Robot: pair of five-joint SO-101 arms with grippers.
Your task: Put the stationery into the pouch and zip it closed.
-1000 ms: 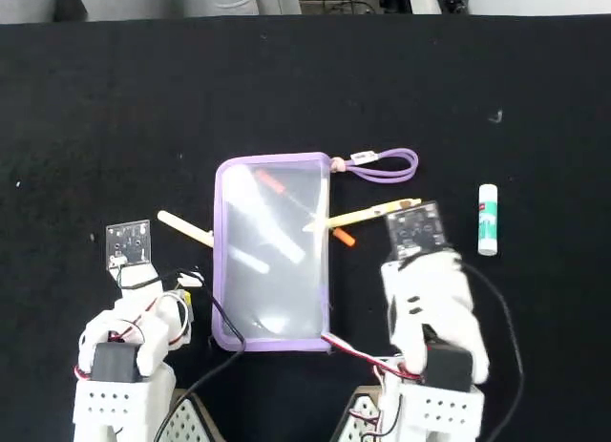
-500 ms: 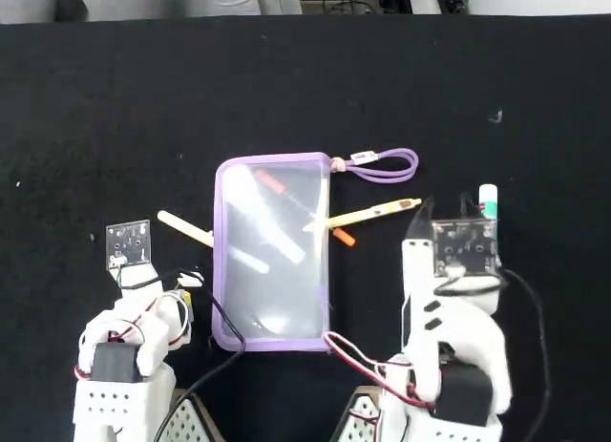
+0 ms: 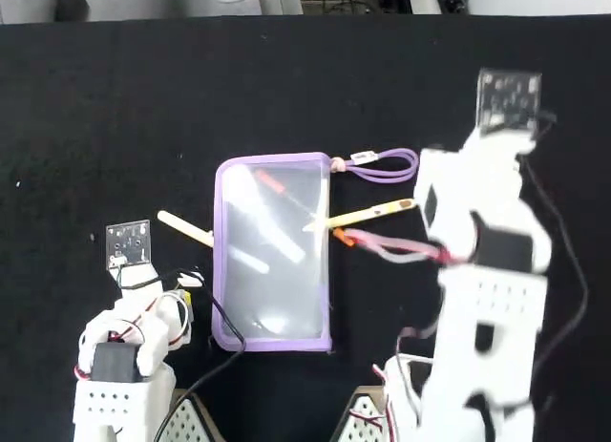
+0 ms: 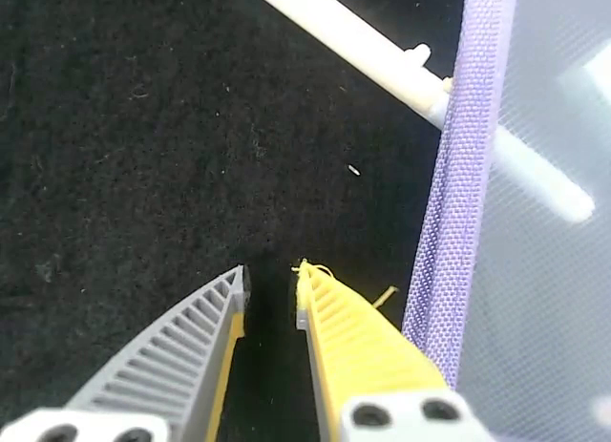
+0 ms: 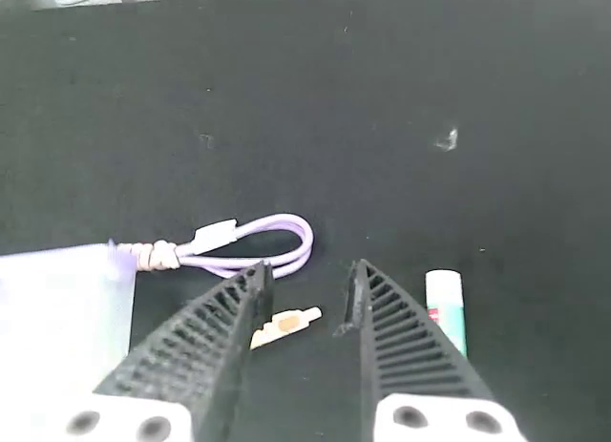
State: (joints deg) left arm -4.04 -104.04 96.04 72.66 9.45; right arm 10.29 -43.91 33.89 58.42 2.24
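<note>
The clear pouch (image 3: 272, 251) with purple trim lies flat at the table's middle, its purple strap (image 3: 387, 165) looping off the far right corner. One cream pen (image 3: 368, 213) pokes out of its right side by an orange piece (image 3: 344, 237). Another cream pen (image 3: 183, 228) sticks out on the left. My right arm (image 3: 482, 203) is raised high to the right of the pouch. Its gripper (image 5: 310, 268) is open and holds nothing, above the strap (image 5: 253, 246), a pen tip (image 5: 286, 322) and the glue stick (image 5: 445, 304). My left gripper (image 4: 270, 275) rests by the pouch's left edge (image 4: 458, 203), a narrow gap between its fingers.
Black cloth covers the table (image 3: 115, 108), with wide free room at the back and left. Red and black cables (image 3: 391, 249) trail from the arms near the pouch's front corners. The left arm (image 3: 129, 337) sits low at the front left.
My right arm has lifted and swung from beside the pouch's right edge toward the far right, and it now covers the glue stick in the high view. The left arm has stayed still.
</note>
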